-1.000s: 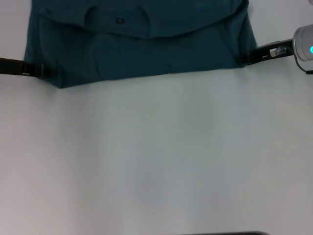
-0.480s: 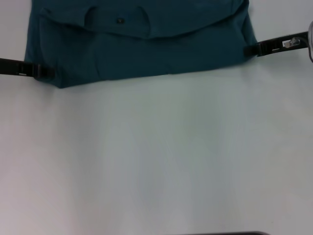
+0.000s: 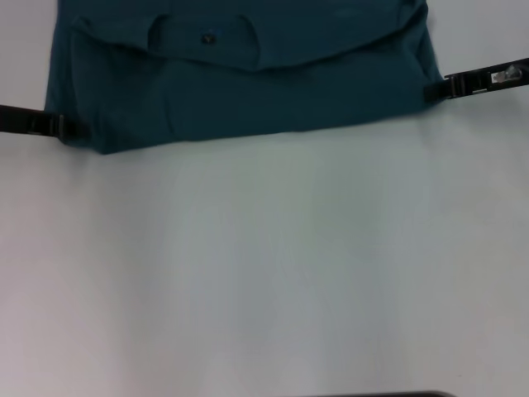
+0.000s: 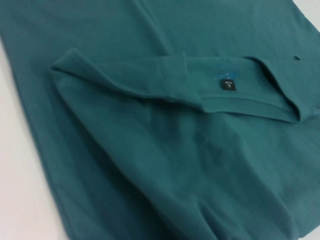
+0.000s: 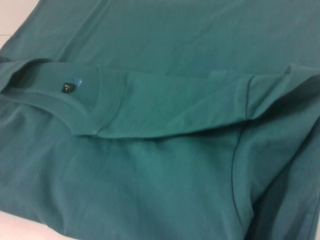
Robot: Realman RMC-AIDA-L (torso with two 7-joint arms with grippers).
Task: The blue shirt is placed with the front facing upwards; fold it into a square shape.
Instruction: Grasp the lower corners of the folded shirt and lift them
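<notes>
The blue shirt [image 3: 273, 91] lies folded at the far side of the white table [image 3: 264, 265], its collar and small black neck label [image 3: 208, 37] folded over on top. Tiny white lettering shows on the label. My left gripper [image 3: 70, 128] is at the shirt's near left corner, at the cloth's edge. My right gripper [image 3: 434, 89] is at the shirt's near right corner, gripping its edge. The left wrist view shows the shirt [image 4: 150, 150] and label [image 4: 228, 85] up close. So does the right wrist view, with shirt [image 5: 175, 175] and label [image 5: 67, 88]. Neither wrist view shows its own gripper.
Bare white table stretches from the shirt's near edge to the front. A thin dark edge [image 3: 372, 394] runs along the bottom of the head view.
The left gripper is still at the shirt's corner. The right gripper has moved slightly rightward, still at the cloth's edge. The shirt sits slightly nearer and to the right in the view.
</notes>
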